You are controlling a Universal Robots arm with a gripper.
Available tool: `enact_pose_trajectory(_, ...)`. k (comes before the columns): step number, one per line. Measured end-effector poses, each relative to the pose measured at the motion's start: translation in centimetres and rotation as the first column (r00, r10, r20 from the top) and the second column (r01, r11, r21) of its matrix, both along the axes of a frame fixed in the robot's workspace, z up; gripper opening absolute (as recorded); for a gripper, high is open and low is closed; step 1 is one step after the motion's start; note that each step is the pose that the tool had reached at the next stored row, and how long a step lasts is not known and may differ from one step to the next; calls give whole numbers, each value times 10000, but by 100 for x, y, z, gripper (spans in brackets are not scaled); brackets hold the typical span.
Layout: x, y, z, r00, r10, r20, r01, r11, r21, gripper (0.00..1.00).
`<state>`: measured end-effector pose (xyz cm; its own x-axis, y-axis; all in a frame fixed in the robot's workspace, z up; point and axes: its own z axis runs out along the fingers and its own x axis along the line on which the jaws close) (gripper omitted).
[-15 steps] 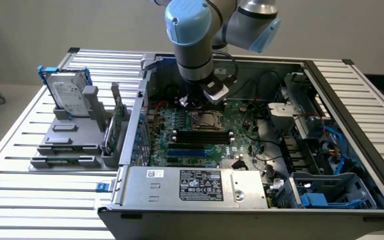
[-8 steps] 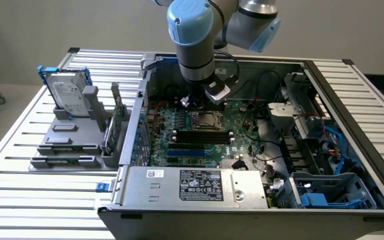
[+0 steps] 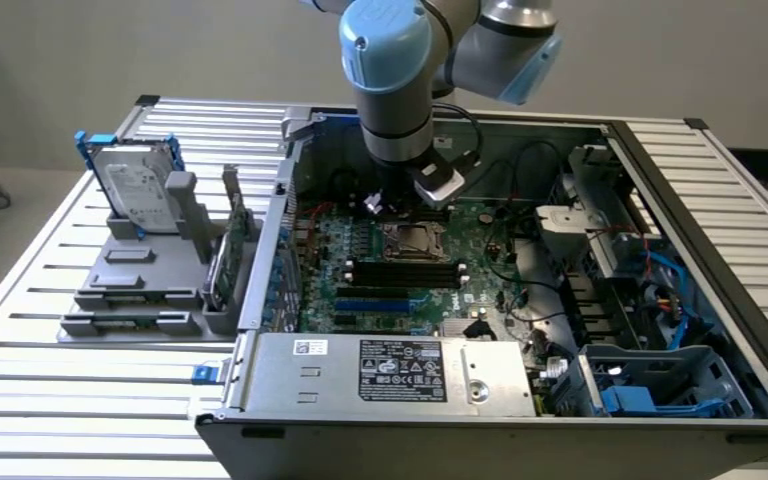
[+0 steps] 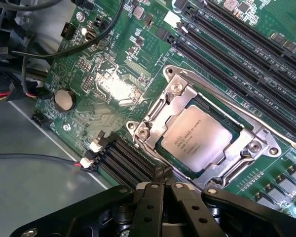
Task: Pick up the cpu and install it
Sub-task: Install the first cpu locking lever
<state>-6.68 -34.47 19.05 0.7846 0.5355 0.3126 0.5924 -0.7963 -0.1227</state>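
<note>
The cpu (image 4: 195, 138), a small square chip with a pale silvery top, lies flat inside the metal-framed socket (image 4: 259, 131) of the green board (image 4: 118, 59). In the exterior view the cpu (image 3: 411, 240) sits in the middle of the open computer case. My gripper (image 4: 164, 173) hovers just beside the socket's edge, its black fingers (image 4: 150, 197) pressed together with nothing between them. From the outside the gripper (image 3: 391, 205) hangs at a slight tilt from the blue-grey arm, a little above the board and just behind the socket.
Black memory slots (image 4: 227, 54) run along one side of the socket, and cables (image 4: 44, 49) cross the board's edge. A silver power supply (image 3: 384, 370) and a blue drive cage (image 3: 664, 385) fill the case front. A hard drive (image 3: 137, 185) stands in a grey rack at the exterior view's left.
</note>
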Motion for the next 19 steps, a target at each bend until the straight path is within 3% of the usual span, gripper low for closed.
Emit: enact_pose_trajectory(19, 114, 0, -4, 10000, 0, 0, 0, 10000, -4, 11)
